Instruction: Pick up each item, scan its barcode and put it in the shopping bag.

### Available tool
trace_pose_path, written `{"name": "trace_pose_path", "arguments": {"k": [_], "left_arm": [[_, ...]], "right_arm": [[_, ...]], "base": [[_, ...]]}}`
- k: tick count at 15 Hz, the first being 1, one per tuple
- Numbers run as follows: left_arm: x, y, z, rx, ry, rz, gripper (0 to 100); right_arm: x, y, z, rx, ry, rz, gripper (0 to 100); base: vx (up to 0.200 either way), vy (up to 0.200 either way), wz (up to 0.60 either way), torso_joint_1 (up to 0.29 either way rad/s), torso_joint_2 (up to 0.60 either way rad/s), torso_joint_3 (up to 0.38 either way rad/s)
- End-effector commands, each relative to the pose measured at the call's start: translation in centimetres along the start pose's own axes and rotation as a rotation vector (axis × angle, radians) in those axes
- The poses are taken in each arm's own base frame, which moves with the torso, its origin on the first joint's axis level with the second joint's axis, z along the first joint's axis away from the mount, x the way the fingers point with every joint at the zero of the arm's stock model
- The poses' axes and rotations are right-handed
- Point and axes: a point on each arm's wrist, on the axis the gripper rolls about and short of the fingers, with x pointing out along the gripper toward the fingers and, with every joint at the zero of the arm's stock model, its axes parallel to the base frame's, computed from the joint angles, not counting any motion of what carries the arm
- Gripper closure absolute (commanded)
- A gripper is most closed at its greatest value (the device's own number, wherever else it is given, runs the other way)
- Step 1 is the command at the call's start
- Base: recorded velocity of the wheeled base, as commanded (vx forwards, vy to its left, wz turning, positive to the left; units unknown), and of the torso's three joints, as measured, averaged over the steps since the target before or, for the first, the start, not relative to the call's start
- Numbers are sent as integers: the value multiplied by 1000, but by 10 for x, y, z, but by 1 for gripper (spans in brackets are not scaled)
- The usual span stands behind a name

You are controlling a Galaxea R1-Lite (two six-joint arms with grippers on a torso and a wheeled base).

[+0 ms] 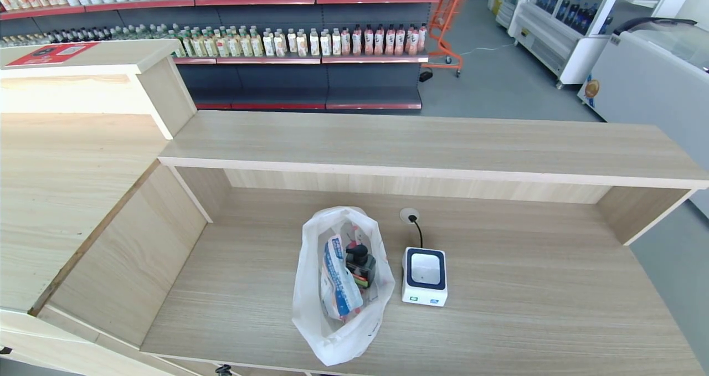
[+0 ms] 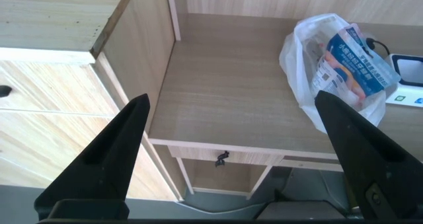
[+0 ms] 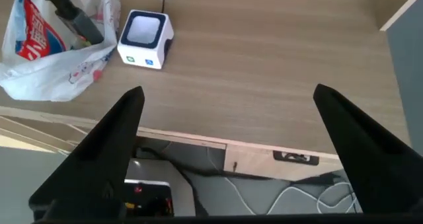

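Centrally on the counter [image 1: 554,309] the shopping bag [image 1: 332,337] is seen, a packet [image 1: 338,279] and dark bottle [image 1: 360,261] inside, the scanner [image 1: 424,276] just right; left gripper [image 2: 232,98] and right gripper [image 3: 229,90] are held spread, empty; under-counter cables [image 3: 291,197] are shown by the right wrist view.

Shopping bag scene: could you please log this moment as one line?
shopping bag: on counter, holds blue-white packet and black-capped bottle | scanner: beside bag | left gripper: open, empty | right gripper: open, empty
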Motion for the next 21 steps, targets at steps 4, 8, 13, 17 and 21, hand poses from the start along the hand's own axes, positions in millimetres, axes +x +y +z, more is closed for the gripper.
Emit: {"name": "trace_pose_path", "arguments": {"k": [4, 8, 13, 17, 21], "left_arm": [[0, 0, 0, 0, 0, 0, 0], [0, 0, 0, 0, 0, 0, 0], [0, 0, 0, -2, 0, 0, 0], [0, 0, 0, 4, 0, 0, 0], [0, 0, 0, 6, 0, 0, 0]], "right_arm": [[-6, 1, -4, -15, -75, -12, 0], [-6, 1, -4, -28, -72, -10, 100], [-6, 1, -4, -30, -72, -7, 100], [-6, 1, -4, -30, -72, -7, 100], [-6, 1, -4, -25, -72, -10, 100]], "base": [[0, 0, 0, 0, 0, 0], [0, 0, 0, 0, 0, 0], [0, 0, 0, 0, 0, 0], [0, -150, 0, 2, 1, 2], [0, -200, 0, 11, 5, -1]]}}
